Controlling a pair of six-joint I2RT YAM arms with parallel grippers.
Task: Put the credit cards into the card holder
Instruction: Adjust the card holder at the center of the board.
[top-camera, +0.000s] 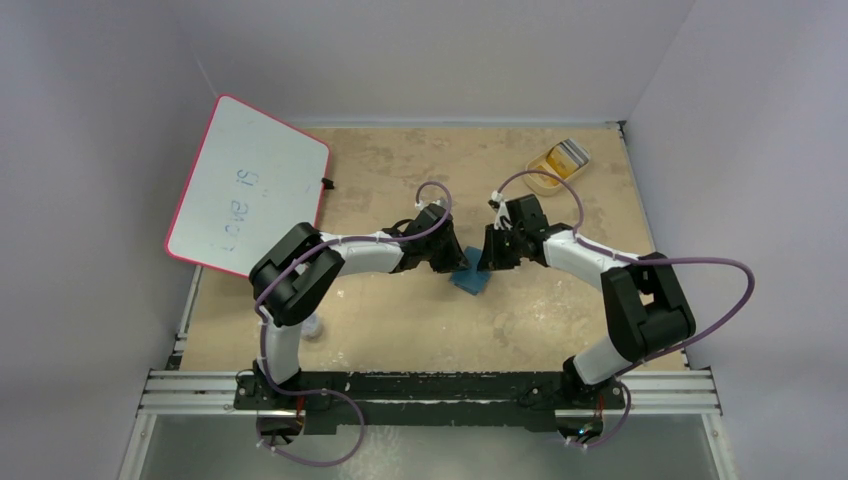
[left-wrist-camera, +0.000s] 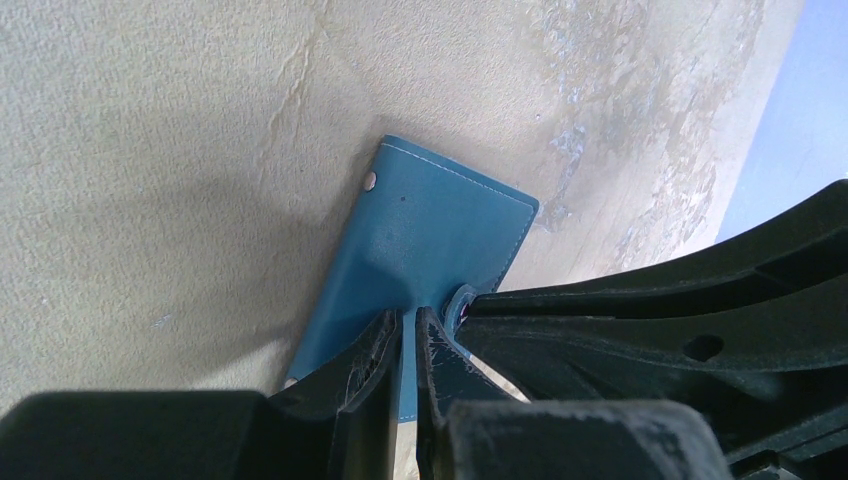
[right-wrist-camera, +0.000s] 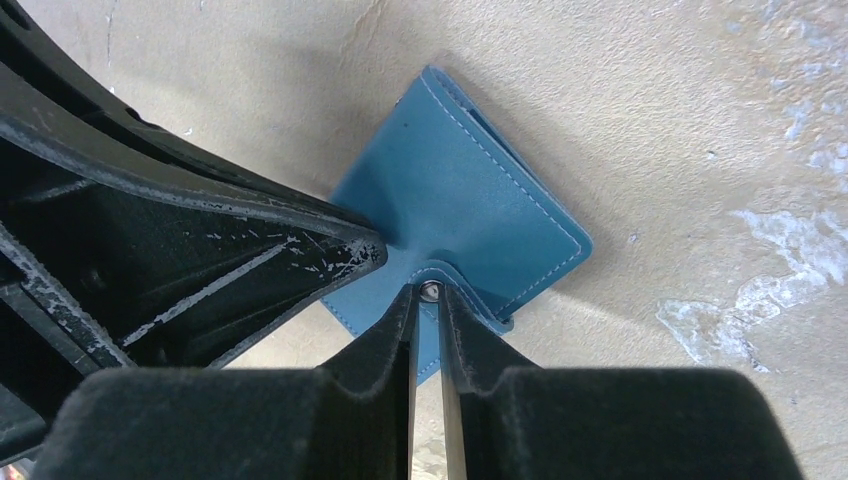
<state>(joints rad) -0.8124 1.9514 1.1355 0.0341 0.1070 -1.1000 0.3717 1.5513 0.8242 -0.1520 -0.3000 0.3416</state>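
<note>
- Left pincer (left-wrist-camera: 410, 322), nearly closed, pinches one thin edge of the blue card holder (left-wrist-camera: 430, 230).
- Right pincer (right-wrist-camera: 428, 300), equally narrow, nips its snap tab (right-wrist-camera: 466, 286).
- Card holder lies folded on the worktop (top-camera: 400, 160), well apart from the beige tray (top-camera: 535, 172) to its right; credit cards (top-camera: 563, 155) sit in that tray.
- Judged light, soft and floppy, smooth-skinned: best held at edges or tab, opened gently.

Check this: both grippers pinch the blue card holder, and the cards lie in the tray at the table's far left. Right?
Wrong side: the top view shows the tray with the cards at the far right. Otherwise yes, the left gripper and right gripper both pinch the blue card holder.
</note>
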